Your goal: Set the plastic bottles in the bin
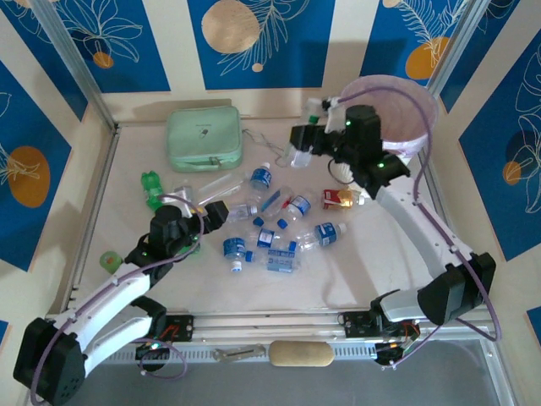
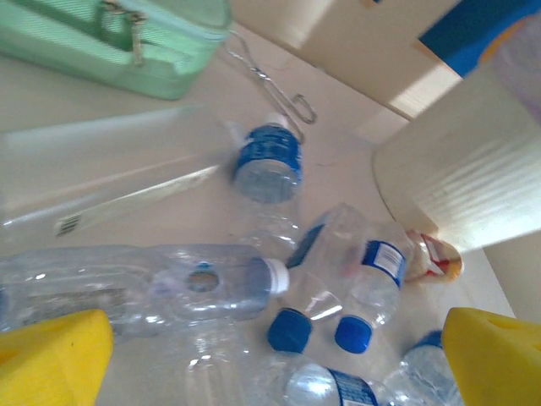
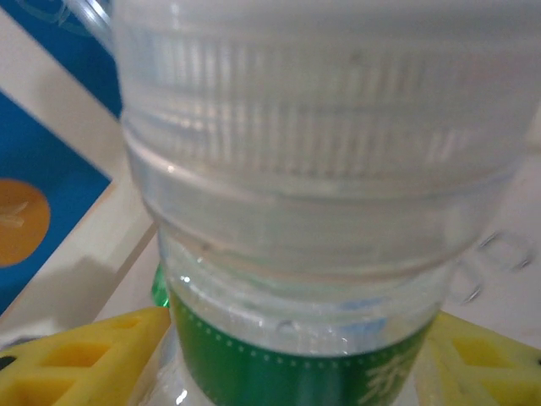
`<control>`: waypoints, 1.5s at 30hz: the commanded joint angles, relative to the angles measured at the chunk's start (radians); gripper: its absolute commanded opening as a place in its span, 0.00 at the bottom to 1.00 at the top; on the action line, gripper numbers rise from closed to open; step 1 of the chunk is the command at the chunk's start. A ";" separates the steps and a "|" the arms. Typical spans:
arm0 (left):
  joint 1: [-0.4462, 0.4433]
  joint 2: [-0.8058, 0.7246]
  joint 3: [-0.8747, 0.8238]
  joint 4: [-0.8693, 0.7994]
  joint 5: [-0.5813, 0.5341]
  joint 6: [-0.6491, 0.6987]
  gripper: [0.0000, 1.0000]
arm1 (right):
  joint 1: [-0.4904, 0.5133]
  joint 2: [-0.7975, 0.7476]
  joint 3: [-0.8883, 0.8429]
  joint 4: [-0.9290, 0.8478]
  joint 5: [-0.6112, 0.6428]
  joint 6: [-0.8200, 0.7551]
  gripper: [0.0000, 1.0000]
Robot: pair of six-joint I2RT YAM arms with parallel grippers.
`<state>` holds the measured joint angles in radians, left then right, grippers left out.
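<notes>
Around ten small clear plastic bottles (image 1: 279, 224), blue labels, blue or white caps, strewn on their sides across mid-table, several touching. Among them a crushed white-capped bottle (image 2: 169, 283), lying flat. At least two green bottles, apart to the left. One green-labelled bottle (image 3: 313, 211), clear and ribbed, clamped in the right gripper (image 3: 287, 372), lifted off the table near the bin (image 1: 414, 118): tall, round, white, pale pink liner, upright in the far right corner

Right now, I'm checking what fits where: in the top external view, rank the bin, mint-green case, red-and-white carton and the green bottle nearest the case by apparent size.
1. bin, largest.
2. mint-green case.
3. green bottle and red-and-white carton look alike; unranked.
</notes>
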<state>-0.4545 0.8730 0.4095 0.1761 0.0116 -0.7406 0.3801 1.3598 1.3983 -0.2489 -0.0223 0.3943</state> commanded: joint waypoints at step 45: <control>0.056 0.034 0.092 -0.169 0.047 0.015 0.99 | -0.454 0.432 0.530 -0.280 0.186 -0.193 0.99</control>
<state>-0.4076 0.9287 0.4591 0.0639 0.1020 -0.7525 -0.0807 1.8381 1.8851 -0.5282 0.1852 0.1982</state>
